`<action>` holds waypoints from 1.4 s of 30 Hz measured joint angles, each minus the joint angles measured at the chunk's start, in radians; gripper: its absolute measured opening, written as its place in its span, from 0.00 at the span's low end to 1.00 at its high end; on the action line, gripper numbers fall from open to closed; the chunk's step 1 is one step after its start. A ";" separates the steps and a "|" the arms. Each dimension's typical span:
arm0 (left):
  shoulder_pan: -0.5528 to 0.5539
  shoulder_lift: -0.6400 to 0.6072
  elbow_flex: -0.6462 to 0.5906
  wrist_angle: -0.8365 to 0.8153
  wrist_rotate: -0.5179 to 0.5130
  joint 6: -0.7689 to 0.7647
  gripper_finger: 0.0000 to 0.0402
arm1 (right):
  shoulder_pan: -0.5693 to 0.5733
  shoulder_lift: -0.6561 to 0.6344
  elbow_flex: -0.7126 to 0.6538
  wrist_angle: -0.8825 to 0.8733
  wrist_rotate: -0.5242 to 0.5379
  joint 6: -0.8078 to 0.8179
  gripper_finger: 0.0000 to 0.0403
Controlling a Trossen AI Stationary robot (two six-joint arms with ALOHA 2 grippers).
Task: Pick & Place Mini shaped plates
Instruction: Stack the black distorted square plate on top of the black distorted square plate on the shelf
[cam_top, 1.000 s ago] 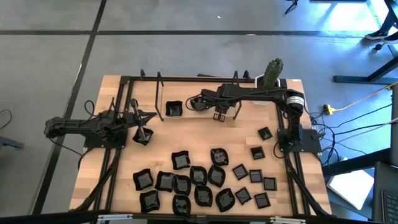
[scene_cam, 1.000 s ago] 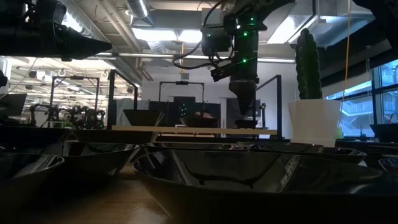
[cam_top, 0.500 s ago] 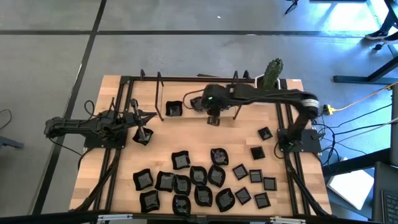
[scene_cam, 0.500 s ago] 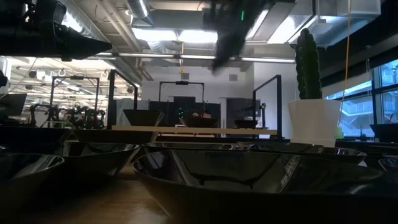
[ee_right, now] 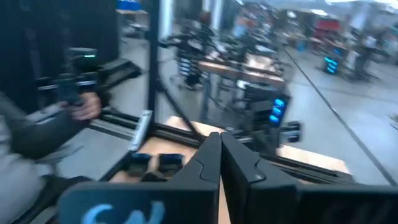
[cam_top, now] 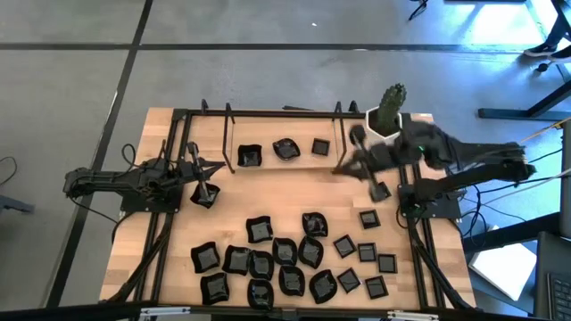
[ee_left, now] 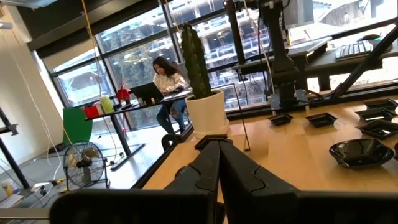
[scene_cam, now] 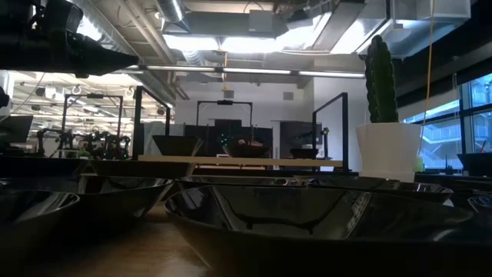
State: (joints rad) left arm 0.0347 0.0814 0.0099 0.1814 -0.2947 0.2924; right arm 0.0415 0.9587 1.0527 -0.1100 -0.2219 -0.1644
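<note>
Mini shaped plates (cam_top: pixel 285 263) mostly heaped at table's (cam_top: pixel 268 192) near edge, three in a row at far edge; left gripper (cam_top: pixel 203 181) & right gripper (cam_top: pixel 343 168) both pinched closed, holding nothing.

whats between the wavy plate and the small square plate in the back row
In the high view, one rounded leaf-like plate lies between the wavy plate and the small square plate, apart from both.
</note>
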 joint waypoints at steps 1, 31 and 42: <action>0.000 0.000 0.000 0.000 0.000 0.000 0.02 | 0.009 -0.048 -0.067 0.037 -0.014 0.003 0.02; 0.000 0.000 0.000 -0.036 -0.078 -0.012 0.01 | 0.032 -0.679 -1.037 0.606 0.046 0.047 0.01; 0.000 0.000 0.016 -0.035 0.119 -0.061 0.01 | 0.032 -0.679 -1.038 0.606 0.046 0.025 0.01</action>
State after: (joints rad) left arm 0.0349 0.0814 0.0263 0.1465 -0.1757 0.2313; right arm 0.0734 0.2794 0.0151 0.4961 -0.1757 -0.1392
